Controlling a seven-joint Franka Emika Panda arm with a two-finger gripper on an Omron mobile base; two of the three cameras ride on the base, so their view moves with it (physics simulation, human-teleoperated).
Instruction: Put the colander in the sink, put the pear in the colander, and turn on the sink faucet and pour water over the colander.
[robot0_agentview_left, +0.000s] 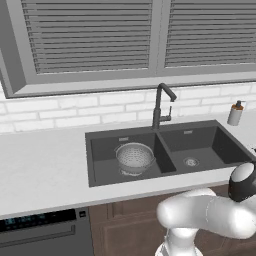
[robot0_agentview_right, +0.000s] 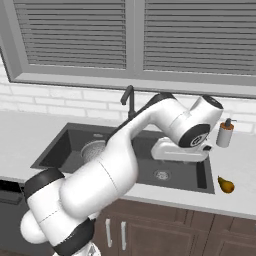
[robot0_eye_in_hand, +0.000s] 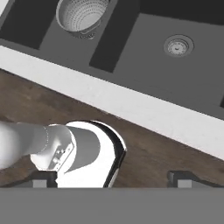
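Worktop (robot0_eye_in_hand: 131, 105) edge lies nearest; my end effector (robot0_eye_in_hand: 111, 177), open and empty, faces the sink (robot0_eye_in_hand: 175, 83); the pear (robot0_agentview_right: 226, 185) sits at about four o'clock from it in the right base view.

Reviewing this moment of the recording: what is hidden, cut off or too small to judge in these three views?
- Right base view: the arm covers most of the colander and the lower part of the sink faucet.
- Left base view: the sink is cut at its right end by the arm.
- Hand view: the colander is cut by the top edge; the gripper fingertips barely rise above the bottom.
- Pear: too small for surface detail.
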